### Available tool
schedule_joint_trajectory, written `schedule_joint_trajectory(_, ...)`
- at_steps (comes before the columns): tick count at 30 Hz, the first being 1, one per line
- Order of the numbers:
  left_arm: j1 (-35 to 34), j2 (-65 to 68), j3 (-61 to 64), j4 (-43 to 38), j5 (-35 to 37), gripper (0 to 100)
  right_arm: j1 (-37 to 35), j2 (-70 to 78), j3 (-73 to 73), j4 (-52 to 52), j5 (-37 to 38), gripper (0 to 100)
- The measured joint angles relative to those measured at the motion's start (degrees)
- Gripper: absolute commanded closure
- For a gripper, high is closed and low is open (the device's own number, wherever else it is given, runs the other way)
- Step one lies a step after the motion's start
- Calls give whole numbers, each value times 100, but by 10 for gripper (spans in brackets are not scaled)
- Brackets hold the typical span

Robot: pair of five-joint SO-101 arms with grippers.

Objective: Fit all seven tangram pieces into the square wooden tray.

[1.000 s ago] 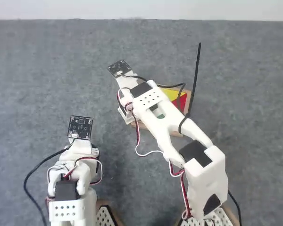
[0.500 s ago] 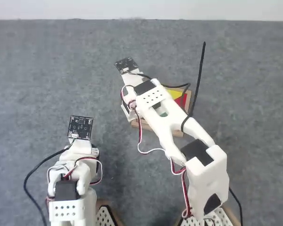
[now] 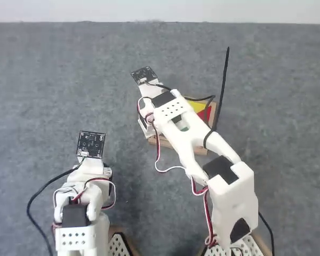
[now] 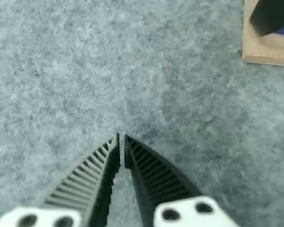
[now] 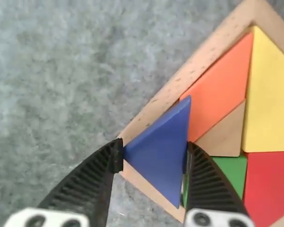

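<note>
My right gripper [image 5: 151,153] has its 2 jaws clamped across the blue triangle [image 5: 161,137], which hangs over the rim of the wooden tray [image 5: 213,47], beside the orange piece [image 5: 220,90]; I judge it needs shifting inward past the rim, squaring to the orange edge, then lowering flat before release; my left gripper [image 4: 121,142] sits nearly closed, empty, above the grey mat [image 4: 85,56].

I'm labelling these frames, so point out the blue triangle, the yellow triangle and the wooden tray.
blue triangle [image 5: 161,156], right wrist view, middle of its top face.
yellow triangle [image 5: 270,99], right wrist view, middle of its face.
wooden tray [image 5: 203,61], right wrist view, bare outer rim.
</note>
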Motion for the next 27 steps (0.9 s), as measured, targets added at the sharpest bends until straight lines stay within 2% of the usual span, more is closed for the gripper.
schedule_joint_trajectory(8, 0, 0, 0, 0, 0, 979, -18, 0, -26, 167, 123, 726)
schedule_joint_trajectory(27, 0, 0, 0, 0, 0, 979, -53, -176, -299, 396, 800, 725)
